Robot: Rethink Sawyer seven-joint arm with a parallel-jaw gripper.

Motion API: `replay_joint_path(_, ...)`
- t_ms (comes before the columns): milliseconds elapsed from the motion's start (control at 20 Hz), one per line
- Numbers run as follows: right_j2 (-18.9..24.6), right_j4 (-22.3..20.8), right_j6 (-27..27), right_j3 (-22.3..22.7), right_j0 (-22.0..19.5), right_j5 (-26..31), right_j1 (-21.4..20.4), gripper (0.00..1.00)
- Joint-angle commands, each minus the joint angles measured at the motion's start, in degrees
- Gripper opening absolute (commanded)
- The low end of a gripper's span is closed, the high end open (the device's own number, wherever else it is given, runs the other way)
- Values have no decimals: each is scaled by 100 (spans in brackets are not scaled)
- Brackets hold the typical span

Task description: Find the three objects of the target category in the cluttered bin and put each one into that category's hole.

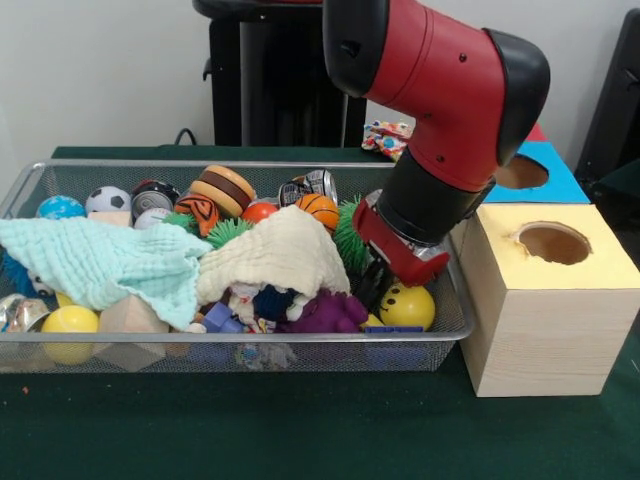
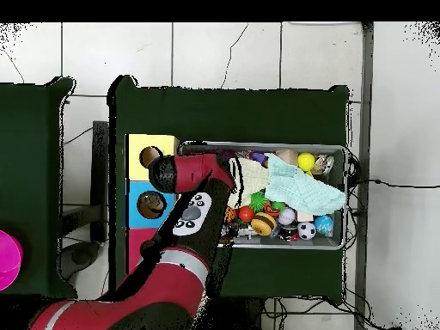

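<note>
The red-and-black arm's claw (image 1: 378,283), its opening hidden, dips into the silver wire-mesh bin (image 1: 60,172) beside a yellow smiley ball (image 1: 408,305), presumably searching; no bluish transparent bottle shows, and the blue-topped box's round hole (image 1: 521,172) waits behind it.

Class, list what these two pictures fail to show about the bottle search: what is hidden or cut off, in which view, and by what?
- Gripper, front view: its tips sink among the toys; open or shut unreadable. Overhead, the arm covers it.
- Bottles: none identifiable; the cream cloth and mint cloth cover much of the wire bin.
- Blue-topped box's hole, front view: partly behind the arm.
- Red-topped box, overhead: mostly under the arm.
</note>
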Motion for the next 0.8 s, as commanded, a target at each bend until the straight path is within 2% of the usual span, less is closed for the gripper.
replay_joint_path(50,315,-19,651,119,21,-512,465,0)
replay_joint_path(200,344,4,624,133,-11,-716,557,0)
replay_joint_path(400,289,-121,619,113,-59,-1338,810,0)
replay_joint_path(550,14,-304,690,18,69,-1967,1129,0)
replay_joint_path(700,-195,-223,911,113,265,-2384,1359,0)
replay_joint_path(800,-341,-141,1078,189,395,-2860,1580,0)
